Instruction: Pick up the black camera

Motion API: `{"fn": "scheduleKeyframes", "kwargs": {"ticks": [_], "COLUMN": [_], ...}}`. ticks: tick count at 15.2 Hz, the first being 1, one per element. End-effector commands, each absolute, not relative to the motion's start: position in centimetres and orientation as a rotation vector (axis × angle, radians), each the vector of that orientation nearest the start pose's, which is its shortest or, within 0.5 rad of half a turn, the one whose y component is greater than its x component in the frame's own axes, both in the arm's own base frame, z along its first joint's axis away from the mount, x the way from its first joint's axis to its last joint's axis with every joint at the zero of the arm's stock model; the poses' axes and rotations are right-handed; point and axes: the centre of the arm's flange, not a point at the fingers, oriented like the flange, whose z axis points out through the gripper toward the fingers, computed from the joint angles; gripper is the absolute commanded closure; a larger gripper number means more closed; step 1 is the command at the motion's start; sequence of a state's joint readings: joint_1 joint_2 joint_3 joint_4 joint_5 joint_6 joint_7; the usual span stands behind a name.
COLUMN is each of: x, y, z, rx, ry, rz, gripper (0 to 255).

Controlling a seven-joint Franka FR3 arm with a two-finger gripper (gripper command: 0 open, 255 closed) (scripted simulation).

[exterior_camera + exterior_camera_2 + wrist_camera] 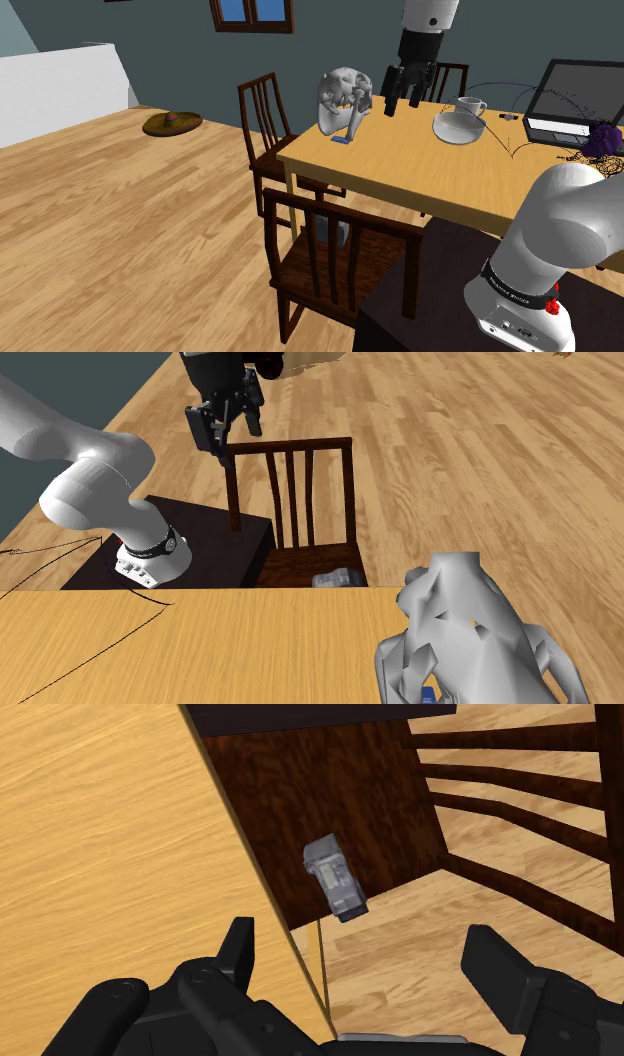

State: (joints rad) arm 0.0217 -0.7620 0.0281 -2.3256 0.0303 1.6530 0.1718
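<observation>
The camera [334,880] is a small dark grey box. It lies on the dark wooden seat of the near chair [330,262], right beside the table's edge, and is seen as the camera [330,232] and the camera [337,578]. My gripper [402,96] hangs open well above the wooden table [400,170], with nothing between its fingers. Through the wrist view, the gripper [370,966] looks down past the table edge [270,904] at the camera far below. The gripper [226,428] also appears high over the chair.
On the table stand a white skull-like figure [345,98], a glass bowl [458,126], a white cup [470,105], a laptop [575,100] and purple grapes [603,138]. A second chair [268,125] stands at the table's far side. A sombrero [172,122] lies on the floor.
</observation>
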Motion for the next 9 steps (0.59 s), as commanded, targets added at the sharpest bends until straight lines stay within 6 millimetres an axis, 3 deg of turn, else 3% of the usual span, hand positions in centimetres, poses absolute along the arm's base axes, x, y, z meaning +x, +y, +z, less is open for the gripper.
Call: {"fn": "scheduleKeyframes", "kwargs": {"ticks": [1,9], "x": [32.2,43.4], "y": [2.2,2.9], "z": [60.5,54.1], "rx": [-3.112,-3.139], "ry": [0.203,0.069], "rz": [-0.136,0.152], "gripper": [0,0]}}
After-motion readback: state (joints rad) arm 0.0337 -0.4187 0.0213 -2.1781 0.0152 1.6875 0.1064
